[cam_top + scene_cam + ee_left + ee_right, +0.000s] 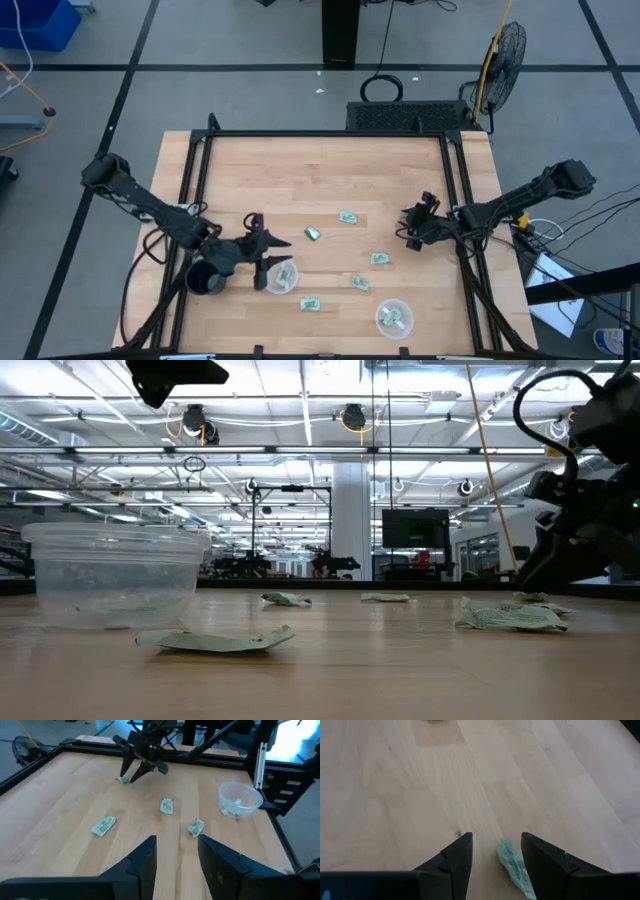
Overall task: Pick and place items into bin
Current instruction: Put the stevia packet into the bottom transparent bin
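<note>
The light blond wooden plank surface [330, 180] shows pale grain streaks, edged by a black metal frame [320, 133]; the small crinkled packets [347, 216] are pale green with white patches; the clear round plastic cup [394, 317] is colourless and see-through, a green-and-white packet inside; the black mug [203, 279] is plain black; the left pincer [266, 252] and right pincer [412, 226] are matte black; black cables run along the right arm.

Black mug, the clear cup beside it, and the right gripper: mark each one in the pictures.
black mug [203, 280]: high view, on its dark inside.
clear cup [280, 277]: high view, on the cup's rim area right of the mug.
right gripper [496, 851]: right wrist view, midway between its open fingertips.
</note>
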You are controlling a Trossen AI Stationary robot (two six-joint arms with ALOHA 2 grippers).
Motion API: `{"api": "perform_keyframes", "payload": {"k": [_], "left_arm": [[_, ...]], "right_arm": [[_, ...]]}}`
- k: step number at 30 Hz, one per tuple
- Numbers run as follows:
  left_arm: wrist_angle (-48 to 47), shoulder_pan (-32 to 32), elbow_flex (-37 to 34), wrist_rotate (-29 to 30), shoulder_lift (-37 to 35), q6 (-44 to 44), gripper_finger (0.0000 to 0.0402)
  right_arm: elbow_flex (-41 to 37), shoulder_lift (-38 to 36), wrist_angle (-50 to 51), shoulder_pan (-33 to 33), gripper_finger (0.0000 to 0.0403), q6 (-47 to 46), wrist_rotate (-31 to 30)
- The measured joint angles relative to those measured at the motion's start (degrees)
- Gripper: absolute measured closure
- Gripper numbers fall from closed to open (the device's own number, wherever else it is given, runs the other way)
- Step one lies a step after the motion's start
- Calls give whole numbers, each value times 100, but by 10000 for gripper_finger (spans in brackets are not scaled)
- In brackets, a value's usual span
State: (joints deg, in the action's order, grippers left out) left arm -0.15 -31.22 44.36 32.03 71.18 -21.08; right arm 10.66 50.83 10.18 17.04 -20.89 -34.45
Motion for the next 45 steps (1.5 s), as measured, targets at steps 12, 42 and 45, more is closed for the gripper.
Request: {"api": "perform_keyframes", "payload": {"k": [12, 42, 45], "left_arm": [[-60, 94, 0, -50, 2, 0, 252], [-49, 94, 0, -63, 2, -20, 252], [-49, 94, 0, -63, 2, -20, 252]], "right_arm": [[-1, 0, 89, -168, 243, -116, 13], [-94, -4, 439, -174, 397, -845, 4], [-98, -3, 126, -174, 399, -833, 19]]}}
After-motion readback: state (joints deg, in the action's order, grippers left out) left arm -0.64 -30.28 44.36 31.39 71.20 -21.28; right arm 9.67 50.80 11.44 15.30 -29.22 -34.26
